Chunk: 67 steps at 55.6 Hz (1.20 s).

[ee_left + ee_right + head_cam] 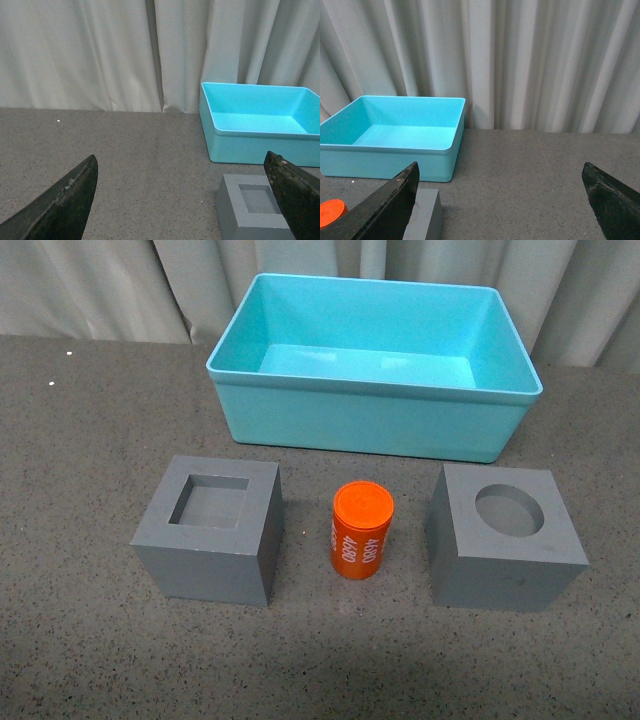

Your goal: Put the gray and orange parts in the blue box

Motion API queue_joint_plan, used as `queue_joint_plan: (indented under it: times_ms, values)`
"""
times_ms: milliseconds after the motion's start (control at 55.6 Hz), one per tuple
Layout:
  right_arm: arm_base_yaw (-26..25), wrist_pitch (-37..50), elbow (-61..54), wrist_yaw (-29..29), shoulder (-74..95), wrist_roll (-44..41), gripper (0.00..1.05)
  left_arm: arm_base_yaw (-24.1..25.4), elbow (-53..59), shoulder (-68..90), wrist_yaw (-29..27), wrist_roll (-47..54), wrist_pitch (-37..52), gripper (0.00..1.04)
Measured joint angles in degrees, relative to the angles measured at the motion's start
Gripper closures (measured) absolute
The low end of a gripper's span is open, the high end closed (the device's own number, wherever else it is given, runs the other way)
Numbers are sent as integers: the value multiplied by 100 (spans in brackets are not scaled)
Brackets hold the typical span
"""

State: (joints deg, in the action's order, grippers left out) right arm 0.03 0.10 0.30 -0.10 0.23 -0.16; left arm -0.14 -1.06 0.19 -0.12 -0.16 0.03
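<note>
White "4680" runs sideways, printed twice, on the side of the small upright orange plastic cylinder [361, 531]; nothing else bears readable text.

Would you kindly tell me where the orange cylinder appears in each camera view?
Front view: orange cylinder between the square-recess cube and round-recess cube, before the blue box.
Left wrist view: not in it.
Right wrist view: only its top shows, cut at the frame edge.
Shared landmark: the blue box.

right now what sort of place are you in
Likely a robot test bench, not a home: a dark speckled tabletop, a plain pale curtain behind, and only staged parts: a square-recess gray cube, a round-recess gray cube, an orange cylinder, a blue box.
</note>
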Motion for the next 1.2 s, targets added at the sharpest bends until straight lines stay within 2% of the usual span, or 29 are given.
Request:
queue_joint_plan:
  times_ms: [1115, 1151, 1187, 1205]
  values:
    - [0, 0, 0, 0, 0, 0, 10, 0, 0, 0, 0, 0, 0, 7]
    - [81, 72, -4, 247, 28, -170, 10, 0, 0, 0, 0, 0, 0, 7]
    - [455, 549, -2, 1362, 315, -920, 10, 0, 0, 0, 0, 0, 0, 7]
    - [553, 680, -2, 1574, 452, -1119, 10, -2, 0, 0, -7, 0, 0, 7]
